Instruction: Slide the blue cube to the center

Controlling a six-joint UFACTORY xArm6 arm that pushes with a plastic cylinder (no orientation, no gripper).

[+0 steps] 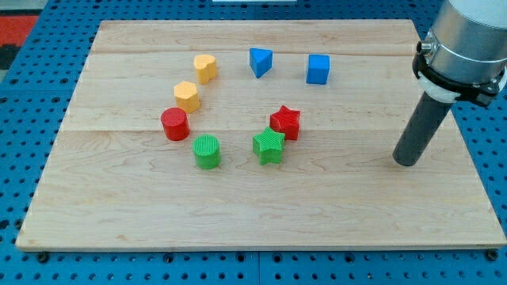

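The blue cube [318,69] sits on the wooden board [119,198] near the view's top, right of middle. My tip [405,161] rests on the board at the view's right, well below and to the right of the blue cube, not touching any block. A blue triangular block [260,61] lies to the left of the cube.
A yellow heart block [205,68] and a yellow hexagonal block [187,96] lie at upper left. A red cylinder [174,124] and a green cylinder [207,151] lie lower left. A red star [285,122] touches a green star [268,146] near the middle.
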